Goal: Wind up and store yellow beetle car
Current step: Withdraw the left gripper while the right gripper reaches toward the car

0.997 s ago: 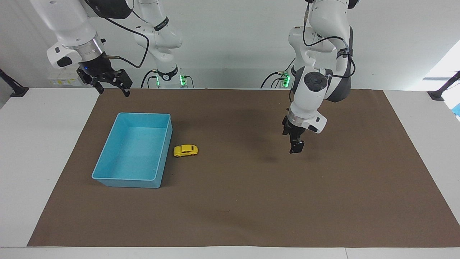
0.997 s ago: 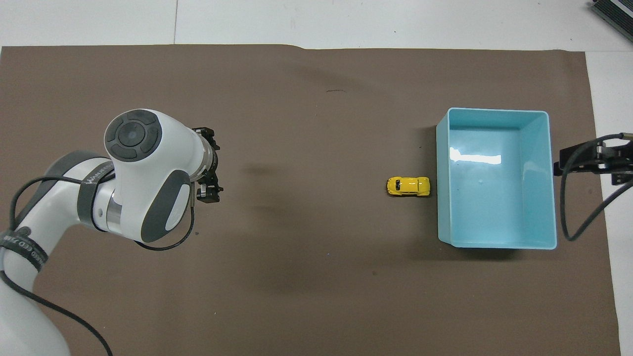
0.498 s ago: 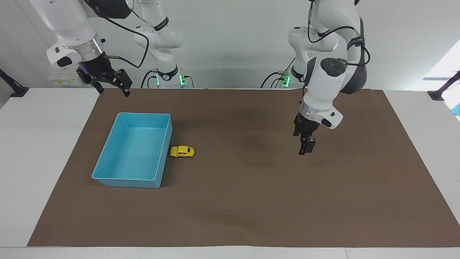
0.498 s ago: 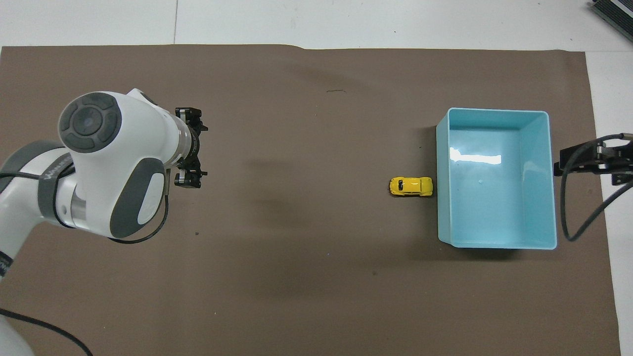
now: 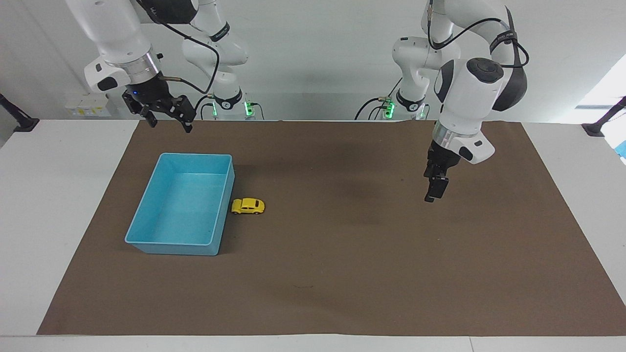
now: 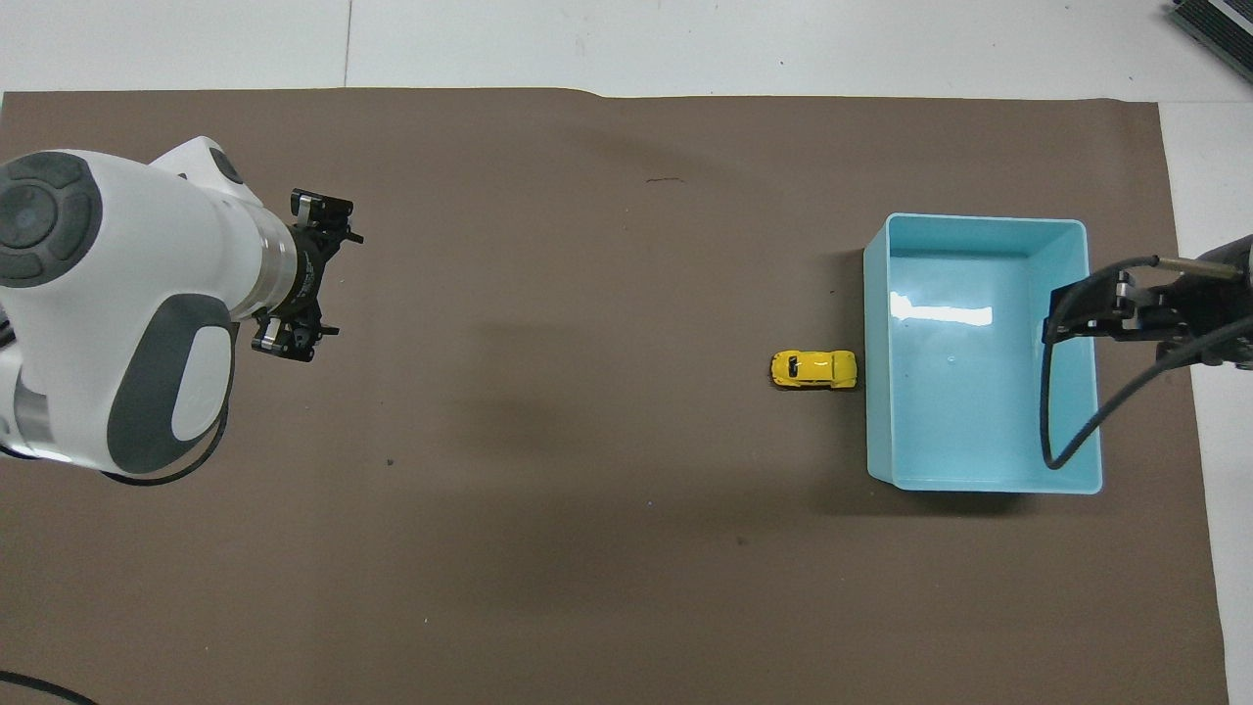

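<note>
A wide brown paper mat [image 5: 342,274] covers most of the white bench [image 5: 44,205], reaching almost to the edge farthest from the robots.

Starting at the right arm's end in the facing view, the right claw [image 5: 168,115] hangs in the air over the mat toward that end, about midway between its long edges. Its two dark fingers [image 5: 187,127] are spread apart, gripping nothing. In the overhead view it shows [image 6: 1062,318] above the wall of the bin.

Just below it on the mat sits the shallow light-blue plastic rectangular bin [image 5: 146,205] [image 6: 1072,235], which has nothing in it.

The small bright yellow beetle toy car [image 5: 248,206] [image 6: 813,368] stands on its wheels on the mat, right beside the bin's long wall that faces the bench's middle, with its nose against or all but against that wall; contact cannot be told.

Well apart, toward the left arm's end of the bench, the left claw [image 5: 435,190] [image 6: 299,284] hangs over bare mat, pointing downward. Its fingers stand released, apart, and it carries nothing.
</note>
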### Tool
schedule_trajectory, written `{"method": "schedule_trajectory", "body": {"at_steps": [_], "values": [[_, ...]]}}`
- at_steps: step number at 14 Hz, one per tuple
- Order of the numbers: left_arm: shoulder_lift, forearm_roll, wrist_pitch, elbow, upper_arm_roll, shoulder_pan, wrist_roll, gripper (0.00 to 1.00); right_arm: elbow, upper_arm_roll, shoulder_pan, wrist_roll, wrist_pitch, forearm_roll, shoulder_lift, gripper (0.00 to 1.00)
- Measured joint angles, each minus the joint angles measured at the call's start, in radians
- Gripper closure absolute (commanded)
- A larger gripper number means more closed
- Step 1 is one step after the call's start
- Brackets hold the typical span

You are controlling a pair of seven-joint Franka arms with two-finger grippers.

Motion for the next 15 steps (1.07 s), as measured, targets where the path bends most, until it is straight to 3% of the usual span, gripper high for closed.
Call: {"method": "schedule_trajectory", "body": {"at_steps": [9,15], "values": [[-0.034,-0.001,-0.083,0.008,0.001,0.07,0.724,0.0,-0.008,0.001,0.087,0.583,0.079,0.0,0.057,0.0],[-0.069,-0.001,-0.162,0.008,0.005,0.13,1.122,0.0,-0.088,0.001,0.155,0.991,0.216,-0.003,0.065,0.0]]}}
